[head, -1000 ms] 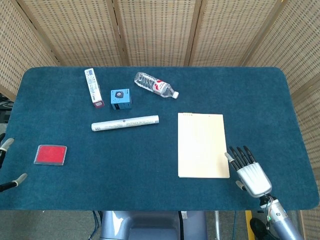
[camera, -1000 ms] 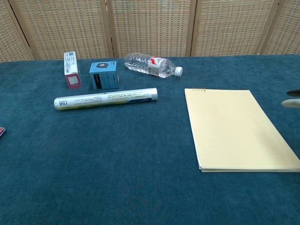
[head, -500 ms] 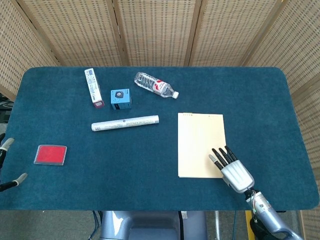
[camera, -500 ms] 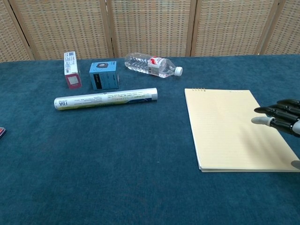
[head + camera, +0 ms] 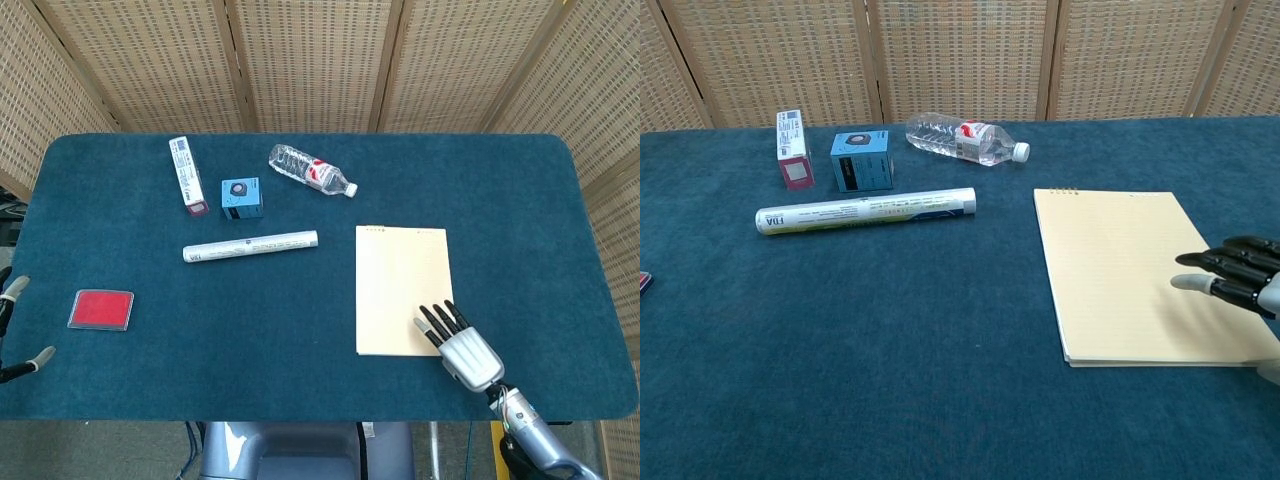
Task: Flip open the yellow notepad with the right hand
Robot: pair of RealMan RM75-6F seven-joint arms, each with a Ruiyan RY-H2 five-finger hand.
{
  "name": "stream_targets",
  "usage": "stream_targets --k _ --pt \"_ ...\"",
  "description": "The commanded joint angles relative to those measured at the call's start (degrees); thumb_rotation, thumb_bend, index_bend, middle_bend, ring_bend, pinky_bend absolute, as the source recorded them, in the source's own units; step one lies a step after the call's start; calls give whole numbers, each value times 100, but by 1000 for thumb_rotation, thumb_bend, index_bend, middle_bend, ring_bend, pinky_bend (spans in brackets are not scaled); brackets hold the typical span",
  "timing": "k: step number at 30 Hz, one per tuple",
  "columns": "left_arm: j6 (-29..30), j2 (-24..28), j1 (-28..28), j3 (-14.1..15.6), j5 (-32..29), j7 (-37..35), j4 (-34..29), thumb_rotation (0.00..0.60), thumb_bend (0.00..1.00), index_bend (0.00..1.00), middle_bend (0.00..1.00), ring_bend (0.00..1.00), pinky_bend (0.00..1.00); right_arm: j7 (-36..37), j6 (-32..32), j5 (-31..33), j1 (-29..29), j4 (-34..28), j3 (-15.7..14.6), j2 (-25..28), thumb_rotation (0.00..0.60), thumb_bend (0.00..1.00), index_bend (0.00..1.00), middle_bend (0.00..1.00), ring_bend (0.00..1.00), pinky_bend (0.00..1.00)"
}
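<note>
The yellow notepad lies flat and closed on the worktop, right of centre and toward the near edge, with its binding at the far short edge and its free edge facing the robot. The right hand is positioned over the notepad's near right corner; its fingers are extended, spread and holding nothing, and point toward the worktop's far left. Whether the fingertips touch the paper cannot be determined from either view. The left hand shows only as fingertips at the worktop's near left edge, and it is open and holding nothing. For the step in hand, judged as the approach to the cover, the fingertips should be brought to the near edge or near right corner of the top sheet, not the middle of the page, because the binding acts as the hinge. Separate only the cover from the stack: a light drag of one fingertip toward the near edge should lift the corner enough for the thumb to pass beneath. Then sweep the cover upward and toward the far edge in an arc about the binding. Excess downward pressure is likely to slide the whole pad across the cloth surface. The tube and bottle lie well apart from this path.
</note>
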Motion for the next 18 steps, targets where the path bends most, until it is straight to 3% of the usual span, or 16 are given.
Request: stream_targets --k 1,18 --pt "3 -1 4 -3 -7 -5 0 600 0 0 0 0 0 1 7 -18 17 31 -24 -36 600 363 0 0 0 0" --pt "-12 24 1 -13 -15 -60 -6 600 0 0 0 0 0 5 -116 194 124 240 36 -273 600 403 0 0 0 0"
